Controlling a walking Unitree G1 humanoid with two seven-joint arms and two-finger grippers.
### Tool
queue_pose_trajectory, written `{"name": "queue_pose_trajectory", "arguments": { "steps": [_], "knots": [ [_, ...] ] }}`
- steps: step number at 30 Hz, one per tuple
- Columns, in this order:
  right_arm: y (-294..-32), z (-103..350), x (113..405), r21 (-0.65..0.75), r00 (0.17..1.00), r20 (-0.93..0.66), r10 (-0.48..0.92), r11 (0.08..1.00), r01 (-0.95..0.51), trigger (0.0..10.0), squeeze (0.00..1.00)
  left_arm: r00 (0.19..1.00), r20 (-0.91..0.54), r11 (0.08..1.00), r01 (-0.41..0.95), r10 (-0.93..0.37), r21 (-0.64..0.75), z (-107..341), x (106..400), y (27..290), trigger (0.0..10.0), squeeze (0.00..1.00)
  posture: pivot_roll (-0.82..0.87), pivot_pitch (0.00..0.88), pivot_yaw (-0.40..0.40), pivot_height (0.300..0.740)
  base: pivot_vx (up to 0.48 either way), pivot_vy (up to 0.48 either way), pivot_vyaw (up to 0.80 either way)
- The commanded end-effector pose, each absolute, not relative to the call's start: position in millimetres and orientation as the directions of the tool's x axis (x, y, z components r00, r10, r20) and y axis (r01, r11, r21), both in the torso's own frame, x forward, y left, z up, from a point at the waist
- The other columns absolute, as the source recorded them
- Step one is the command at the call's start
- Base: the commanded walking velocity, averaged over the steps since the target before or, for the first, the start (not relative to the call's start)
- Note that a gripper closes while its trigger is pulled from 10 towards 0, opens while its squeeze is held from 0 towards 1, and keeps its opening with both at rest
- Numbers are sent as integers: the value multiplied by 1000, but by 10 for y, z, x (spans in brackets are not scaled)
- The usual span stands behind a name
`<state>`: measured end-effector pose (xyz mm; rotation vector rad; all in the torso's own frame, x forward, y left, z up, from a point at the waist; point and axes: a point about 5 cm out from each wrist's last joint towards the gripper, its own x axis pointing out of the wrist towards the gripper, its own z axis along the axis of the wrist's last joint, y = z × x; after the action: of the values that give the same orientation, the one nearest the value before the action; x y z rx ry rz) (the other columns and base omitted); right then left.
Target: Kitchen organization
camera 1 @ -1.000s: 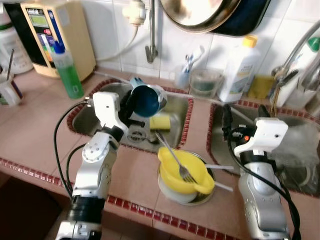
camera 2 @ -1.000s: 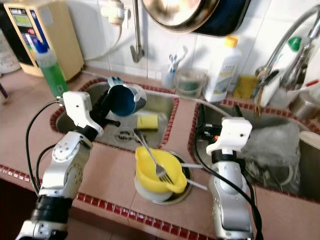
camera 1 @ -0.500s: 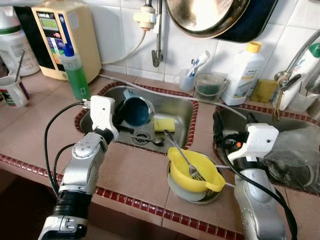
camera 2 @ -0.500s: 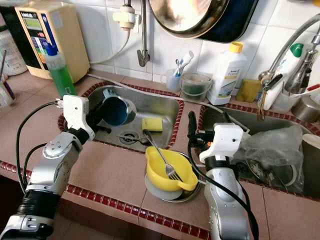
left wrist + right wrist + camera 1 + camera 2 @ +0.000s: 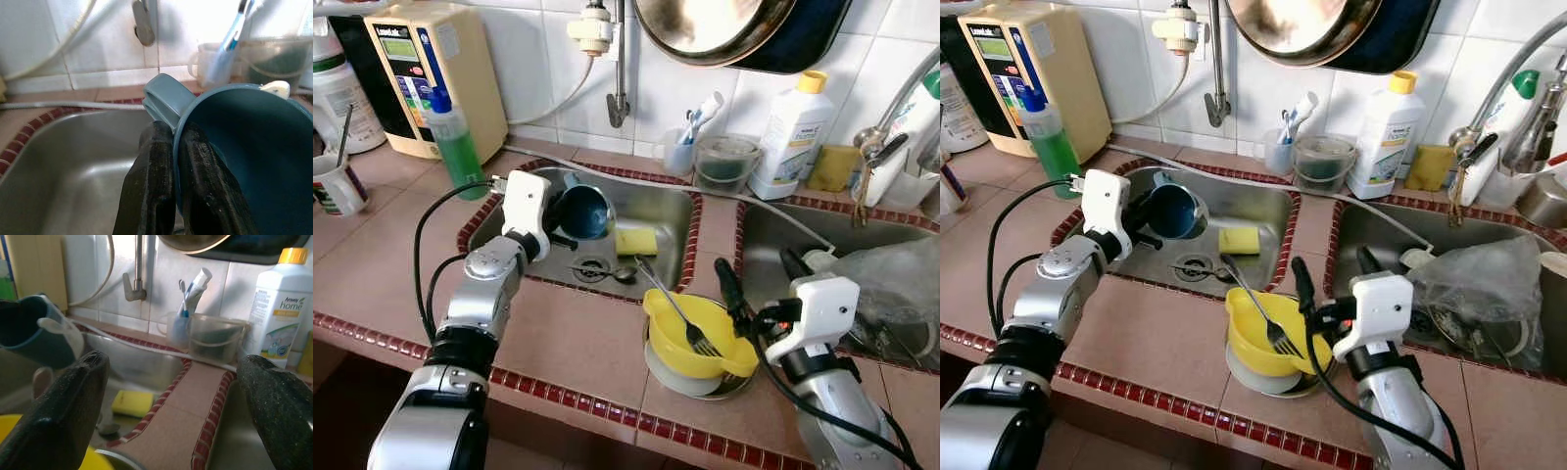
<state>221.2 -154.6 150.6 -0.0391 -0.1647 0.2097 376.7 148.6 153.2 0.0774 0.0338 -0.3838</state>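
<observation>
The left pincer (image 5: 168,147) is clamped on the rim of a dark blue plastic mug (image 5: 584,211), one finger inside and one outside beside its handle, holding it tipped on its side over the left steel sink basin (image 5: 661,208). A yellow sponge (image 5: 633,241) lies in that basin. The right pincer (image 5: 756,286) hangs spread wide, holding nothing, just beside a yellow plastic bowl (image 5: 677,345) with a metal fork (image 5: 675,312) on the tiled table (image 5: 578,338).

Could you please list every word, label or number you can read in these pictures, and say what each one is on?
"home": on the white bottle with the yellow cap; the small word above it is "Amway".
Beige wall appliance: its panel labels are too small to read.
White mug: its print cannot be read.
</observation>
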Motion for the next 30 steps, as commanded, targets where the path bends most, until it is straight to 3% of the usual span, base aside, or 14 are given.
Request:
{"name": "queue_pose_trajectory", "arguments": {
  "steps": [1,30],
  "knots": [
    [-1516,1558,2178,-53,958,163,235,972,-229,10000,0,926,-41,922,377,-375,86,1582,3813,1475,10000,0,-137,33,52,740,0,0,0],
    [-1300,1650,1783,48,923,88,375,924,-380,10000,0,909,-180,898,406,-377,168,1414,3919,1344,10000,0,-217,118,98,740,0,0,0]
  ]
}}
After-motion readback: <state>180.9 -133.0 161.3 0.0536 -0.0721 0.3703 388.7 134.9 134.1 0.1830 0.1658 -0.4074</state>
